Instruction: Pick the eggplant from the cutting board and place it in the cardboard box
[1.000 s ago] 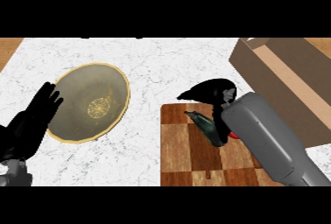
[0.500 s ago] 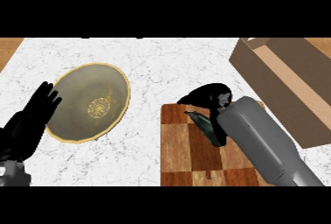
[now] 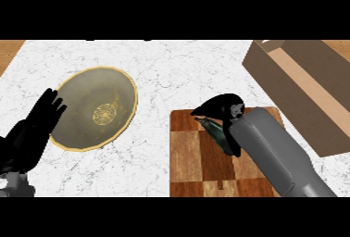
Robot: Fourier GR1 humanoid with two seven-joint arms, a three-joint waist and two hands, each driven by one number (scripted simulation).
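Moved since prev. frame: your right hand (image 3: 222, 107) edged a little left over the eggplant (image 3: 217, 134); forearm shifted w/ it. Nothing else budged.
Right hand: fingers still stretched out above the eggplant's upper end, leaving most of it in view. Looked like an open hand about to grasp.
Eggplant: was on the cutting board (image 3: 188, 157), dark body poking out below the hand, beside the forearm. No sign of lift that you could read.
Left hand: rested at lower left, fingers straight & relaxed (image 3: 37, 125), just beside the plate (image 3: 96, 111), holding nothing.
Cardboard box (image 3: 301, 88): stood at upper right, well apart from the eggplant.
Progress: reach done, grip not yet made. Left for you: close fingers, lift, carry right to box, release.
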